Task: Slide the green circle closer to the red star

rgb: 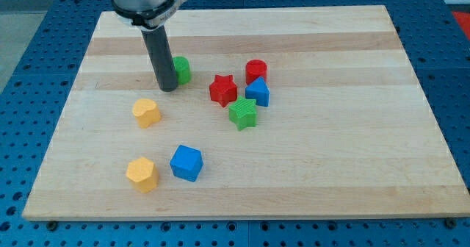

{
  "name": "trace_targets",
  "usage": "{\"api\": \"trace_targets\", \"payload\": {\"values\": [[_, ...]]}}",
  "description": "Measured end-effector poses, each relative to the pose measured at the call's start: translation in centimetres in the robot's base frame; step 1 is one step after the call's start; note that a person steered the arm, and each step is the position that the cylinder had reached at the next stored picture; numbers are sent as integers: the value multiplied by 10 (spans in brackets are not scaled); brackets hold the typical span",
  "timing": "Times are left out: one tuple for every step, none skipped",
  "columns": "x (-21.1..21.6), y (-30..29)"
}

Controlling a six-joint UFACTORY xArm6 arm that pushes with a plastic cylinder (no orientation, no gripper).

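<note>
The green circle (182, 69) sits on the wooden board, left of centre near the view's top. My tip (167, 87) rests right against the circle's left side, partly covering it. The red star (223, 90) lies a short way to the right and slightly below the green circle, with a small gap between them.
A red circle (255, 70), a blue block (258, 92) and a green star (242, 113) cluster just right of the red star. Two yellow blocks (146, 112) (141, 174) and a blue cube (186, 162) lie lower left. The board's edge (242, 214) runs along the bottom.
</note>
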State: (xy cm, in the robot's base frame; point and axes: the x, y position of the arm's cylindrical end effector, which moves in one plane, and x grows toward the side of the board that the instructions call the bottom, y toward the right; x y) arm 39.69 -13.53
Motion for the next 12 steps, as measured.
{"api": "trace_targets", "payload": {"values": [[-4, -47], [-17, -60], [-27, -54], [-30, -38], [-30, -23], [-30, -8], [-30, 11], [-33, 24], [-38, 34], [-43, 47], [-45, 56], [-47, 58]]}}
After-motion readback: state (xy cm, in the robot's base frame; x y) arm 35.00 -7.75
